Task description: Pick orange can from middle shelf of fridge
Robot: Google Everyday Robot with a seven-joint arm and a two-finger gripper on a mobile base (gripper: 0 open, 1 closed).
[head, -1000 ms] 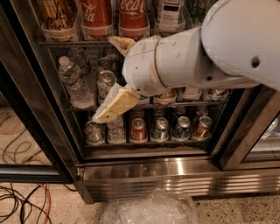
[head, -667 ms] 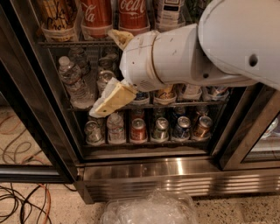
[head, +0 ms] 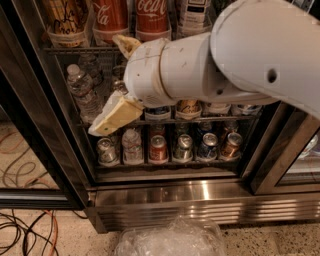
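The fridge [head: 175, 196] stands open in front of me. My white arm covers most of the middle shelf [head: 150, 121]. An orange-gold can [head: 189, 106] shows just below the arm on that shelf, with its top hidden. My gripper [head: 118, 81] is at the shelf's left part, to the left of that can and beside the water bottles [head: 82, 92]. It is open. One tan finger [head: 125, 44] is up and the other finger [head: 112, 117] is down over the shelf's front edge. Nothing clearly sits between them.
Tall red Coca-Cola cans [head: 150, 15] stand on the shelf above. Several small cans [head: 158, 148], some blue [head: 207, 146], line the bottom shelf. A clear plastic bag [head: 170, 237] lies on the floor in front, cables [head: 25, 230] at the left. A second door frame [head: 280, 150] is at the right.
The arm and gripper have shifted a little to the left along the middle shelf. The fingers stay spread apart.
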